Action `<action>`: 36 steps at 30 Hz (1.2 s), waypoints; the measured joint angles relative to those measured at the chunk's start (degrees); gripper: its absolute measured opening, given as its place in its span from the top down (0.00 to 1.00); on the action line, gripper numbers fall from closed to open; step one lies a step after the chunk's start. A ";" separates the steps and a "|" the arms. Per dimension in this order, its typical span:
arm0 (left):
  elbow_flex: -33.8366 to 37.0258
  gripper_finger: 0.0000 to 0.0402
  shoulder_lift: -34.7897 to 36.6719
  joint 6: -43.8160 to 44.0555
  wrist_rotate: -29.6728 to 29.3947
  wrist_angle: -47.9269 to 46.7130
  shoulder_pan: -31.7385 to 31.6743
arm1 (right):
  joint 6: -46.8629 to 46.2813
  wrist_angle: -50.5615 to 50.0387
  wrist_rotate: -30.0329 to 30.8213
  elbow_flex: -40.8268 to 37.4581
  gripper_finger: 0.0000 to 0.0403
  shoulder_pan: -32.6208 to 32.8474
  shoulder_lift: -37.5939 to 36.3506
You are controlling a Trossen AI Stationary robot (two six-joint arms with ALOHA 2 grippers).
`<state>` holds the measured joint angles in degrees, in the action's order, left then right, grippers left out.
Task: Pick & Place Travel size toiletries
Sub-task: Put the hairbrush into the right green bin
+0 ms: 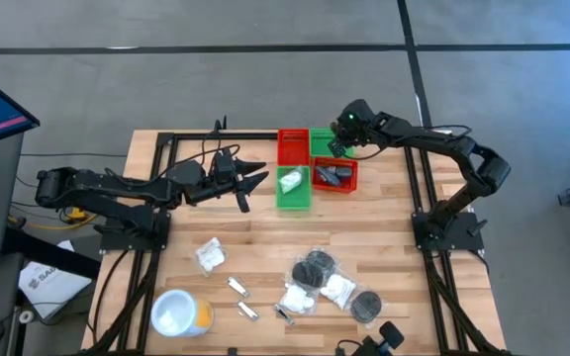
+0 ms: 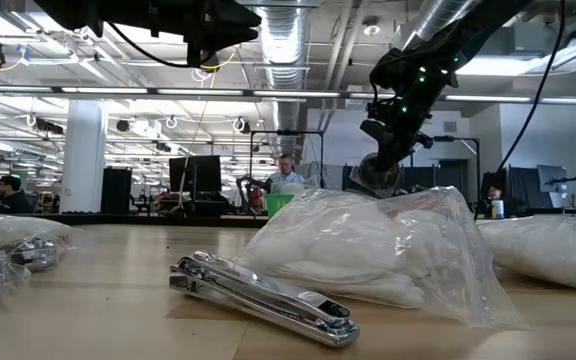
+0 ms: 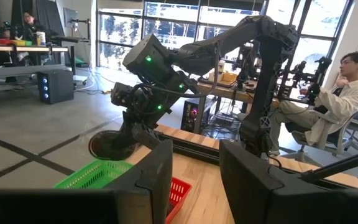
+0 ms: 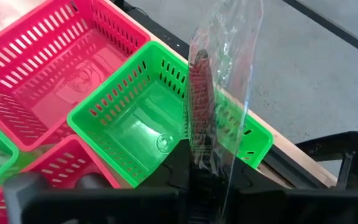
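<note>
Toiletries: three black discs point(image 1: 317, 267) left on surface point(image 1: 265, 247), three silver nail clippers point(image 1: 237, 287); right hand point(image 4: 201, 165) clamps a wrapped disc point(image 4: 202, 106) above far green bin point(image 4: 142, 124); left hand point(image 1: 255, 184) half-open, empty.

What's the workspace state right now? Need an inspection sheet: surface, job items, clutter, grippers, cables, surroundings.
Surface: wooden table, black frame.
Job's things: packets and discs heaped at the near edge; white packet in a green bin; dark items in a red bin.
Clutter: white tub at the near left corner.
Grippers: right gripper shut on a wrapped black disc above the empty green bin; left gripper open, empty, beside the bins.
Cables: black leads by the left arm.
Surroundings: a seated person, desks.
</note>
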<state>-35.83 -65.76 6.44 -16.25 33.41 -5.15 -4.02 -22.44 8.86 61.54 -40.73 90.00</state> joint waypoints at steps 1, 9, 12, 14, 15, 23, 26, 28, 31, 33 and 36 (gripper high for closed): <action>-0.02 0.70 0.00 0.00 0.00 0.00 0.00 | -0.05 0.01 0.00 0.00 0.94 0.00 0.00; -0.01 0.70 0.00 0.00 0.00 0.01 0.00 | -0.05 0.18 0.00 0.00 0.94 0.02 0.00; 0.00 0.70 0.00 0.00 0.00 0.02 0.00 | -0.04 0.18 0.02 0.00 0.91 0.01 0.00; 0.00 0.70 0.00 0.00 0.00 0.02 0.00 | -0.04 0.19 0.02 0.00 0.88 0.00 0.00; 0.00 0.70 0.00 0.00 0.00 0.02 0.00 | -0.03 0.18 0.04 0.00 0.87 0.00 0.00; 0.00 0.70 0.00 0.02 0.00 0.02 0.00 | 0.07 0.59 0.11 0.00 0.84 0.00 0.00; -0.01 0.70 0.00 0.02 0.00 0.02 0.00 | 0.07 1.46 0.14 0.00 0.84 -0.12 0.02; -0.01 0.70 0.00 0.02 0.00 0.02 0.00 | 0.07 1.84 0.15 0.00 0.84 -0.24 0.02; -0.02 0.70 0.00 0.02 0.00 0.02 0.00 | 0.09 1.95 0.17 0.00 0.84 -0.24 0.02; -0.02 0.70 0.00 0.02 0.00 0.02 0.00 | 0.12 1.93 0.15 0.00 0.84 -0.24 0.02; 0.00 0.70 0.00 0.02 0.00 0.02 0.00 | 1.43 1.93 0.13 0.00 0.84 -0.24 0.02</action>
<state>-35.83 -65.76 6.46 -16.25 33.43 -5.15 -2.59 -20.51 8.99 61.54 -40.97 90.02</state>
